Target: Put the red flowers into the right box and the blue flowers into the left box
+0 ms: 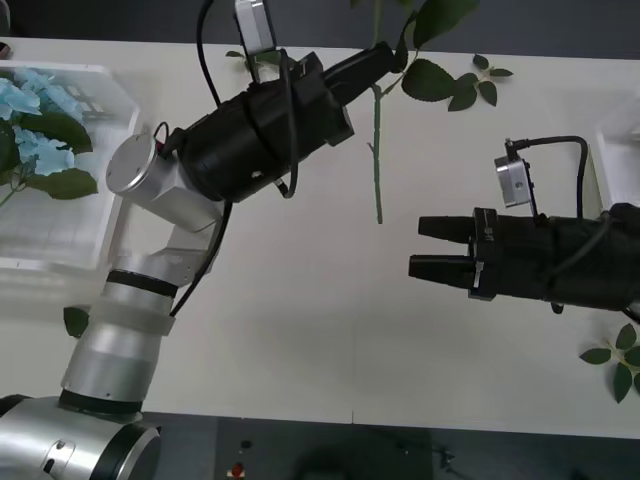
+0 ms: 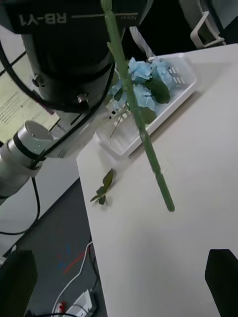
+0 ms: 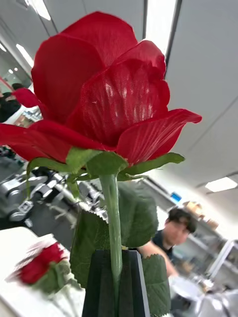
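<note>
Left gripper (image 1: 392, 52) is clamped on a red rose stem (image 1: 377, 150), up off the table (image 1: 300, 330) near its far edge — black fingers (image 3: 116, 282) pinched tight with the stem running up between them. Stem's long axis is close to vertical: bloom (image 3: 99, 89) end up, cut end hanging down free above the tabletop, leaves (image 1: 440, 78) spreading at the gripped part. Right gripper (image 1: 415, 247) sits high over the table on the right side, pointing toward the stem, fingers spread apart and holding nothing, clearly short of the stem. Left box (image 1: 60, 235) lies at the table's left edge with blue flowers (image 1: 35, 120) and their broad leaves piled in it. Right box (image 1: 615, 150) just peeks in at the right edge. Second red rose (image 3: 42, 265) lies blurred, seen from the left wrist — can't tell what it rests on. Loose leaf sprigs lie on the table: one (image 1: 76, 320) by the left arm, one (image 1: 615, 362) near the right edge.
</note>
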Controlling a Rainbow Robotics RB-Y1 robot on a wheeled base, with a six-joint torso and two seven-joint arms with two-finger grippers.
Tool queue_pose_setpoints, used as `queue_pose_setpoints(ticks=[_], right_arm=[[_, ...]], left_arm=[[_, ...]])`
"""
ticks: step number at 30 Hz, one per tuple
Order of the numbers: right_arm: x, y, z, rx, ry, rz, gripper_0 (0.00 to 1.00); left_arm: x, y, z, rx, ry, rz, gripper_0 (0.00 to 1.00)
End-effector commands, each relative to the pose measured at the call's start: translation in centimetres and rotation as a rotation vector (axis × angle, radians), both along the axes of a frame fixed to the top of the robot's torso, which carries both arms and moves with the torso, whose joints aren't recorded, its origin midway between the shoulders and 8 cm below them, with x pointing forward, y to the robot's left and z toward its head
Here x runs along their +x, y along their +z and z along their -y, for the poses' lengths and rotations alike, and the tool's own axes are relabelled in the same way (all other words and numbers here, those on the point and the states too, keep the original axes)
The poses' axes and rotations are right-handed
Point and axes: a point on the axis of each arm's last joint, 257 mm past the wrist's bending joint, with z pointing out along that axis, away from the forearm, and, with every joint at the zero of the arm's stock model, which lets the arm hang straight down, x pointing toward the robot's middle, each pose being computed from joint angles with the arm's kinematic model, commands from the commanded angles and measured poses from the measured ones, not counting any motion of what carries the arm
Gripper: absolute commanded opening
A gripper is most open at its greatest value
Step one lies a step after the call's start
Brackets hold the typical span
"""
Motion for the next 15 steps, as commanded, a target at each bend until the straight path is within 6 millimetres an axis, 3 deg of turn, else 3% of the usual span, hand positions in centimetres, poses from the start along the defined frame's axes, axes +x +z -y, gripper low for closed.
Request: queue_pose_setpoints(ticks=[1,9,15], right_arm=[[0.6,1.1,-1.5,0.067,-0.008,0.001,1.00],[1.2,0.7,-3.2,0.134,-0.021,-0.029,1.00],[1.4,0.5,-4.7,0.176,-0.020,-0.050,1.00]], left_arm=[[-1.4,1.5,1.4,-0.045,-0.045,0.028,0.00],[-2.2,1.0,2.0,-0.090,-0.075,-0.016,0.00],[-2.7,-0.7,2.4,-0.088,-0.088,-0.054,0.00]])
